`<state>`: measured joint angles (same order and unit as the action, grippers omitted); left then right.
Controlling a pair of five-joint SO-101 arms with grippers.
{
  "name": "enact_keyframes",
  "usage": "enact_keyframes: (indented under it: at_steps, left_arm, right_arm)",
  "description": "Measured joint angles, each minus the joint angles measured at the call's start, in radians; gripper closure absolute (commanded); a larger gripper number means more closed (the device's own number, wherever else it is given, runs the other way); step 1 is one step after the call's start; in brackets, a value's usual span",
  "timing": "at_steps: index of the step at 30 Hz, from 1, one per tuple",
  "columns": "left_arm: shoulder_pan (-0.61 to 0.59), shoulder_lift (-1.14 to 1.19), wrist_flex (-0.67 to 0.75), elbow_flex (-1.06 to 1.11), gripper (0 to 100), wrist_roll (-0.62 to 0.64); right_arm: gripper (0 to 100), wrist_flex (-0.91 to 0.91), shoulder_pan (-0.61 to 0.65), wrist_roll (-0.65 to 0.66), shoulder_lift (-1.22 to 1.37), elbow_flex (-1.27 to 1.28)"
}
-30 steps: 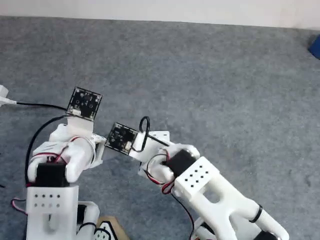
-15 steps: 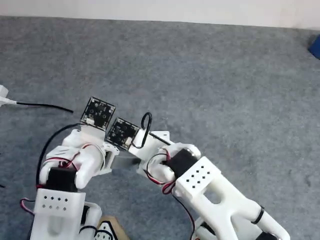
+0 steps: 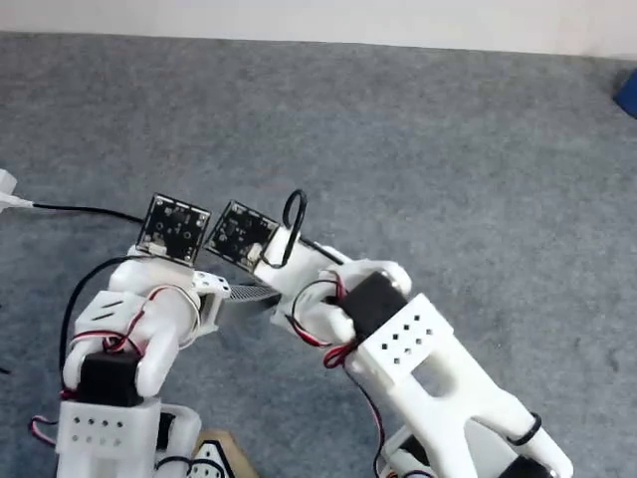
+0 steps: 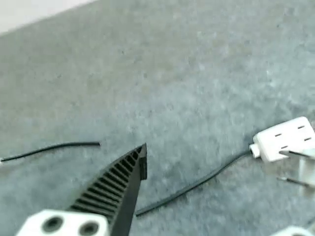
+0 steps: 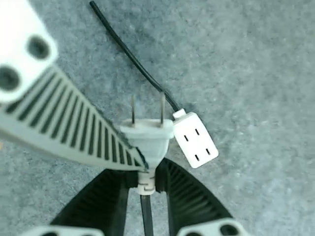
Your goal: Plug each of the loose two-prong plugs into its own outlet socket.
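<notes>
Grey felt-like table [image 3: 448, 149]. Right wrist view: the right claw [image 5: 146, 172] is clamped on the white plug [image 5: 146, 135] at its cord end, with both prongs pointing away from the claw. The white socket [image 5: 196, 139] on its black cord [image 5: 128, 51] lies just beside the plug and is not joined to it. Left wrist view: one ribbed finger of the left claw [image 4: 133, 167] shows, and the claw is open. A second loose cord [image 4: 49, 149] lies farther off. High view: both wrists meet left of centre, near side.

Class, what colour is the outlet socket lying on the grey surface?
White outlet socket on a black cord; the right wrist view shows it best.
</notes>
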<state>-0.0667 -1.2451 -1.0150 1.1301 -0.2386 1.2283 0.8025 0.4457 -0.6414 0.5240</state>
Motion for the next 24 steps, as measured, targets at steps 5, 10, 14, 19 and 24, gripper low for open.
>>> enact_keyframes:
  at_steps: [5, 10, 14, 19, 24]
  left_arm:
    - [-0.035, 0.014, 0.005, 0.005, 49, -0.005]
    - [-0.066, 0.014, 0.003, 0.006, 49, -0.006]
    - [-0.075, 0.014, 0.003, 0.006, 49, -0.006]
    - [-0.075, 0.014, 0.003, 0.006, 49, -0.006]
    - [-0.091, 0.014, 0.005, 0.005, 49, -0.006]
  right_arm:
    - [99.1, 0.043, 0.02, -0.003, -0.003, -0.034]
    - [99.1, 0.037, 0.028, -0.003, -0.006, 0.005]
    - [99.1, 0.032, 0.028, -0.003, -0.006, 0.012]
    - [99.1, 0.034, 0.006, -0.003, 0.014, 0.071]
    - [99.1, 0.029, -0.081, -0.002, 0.114, 0.081]
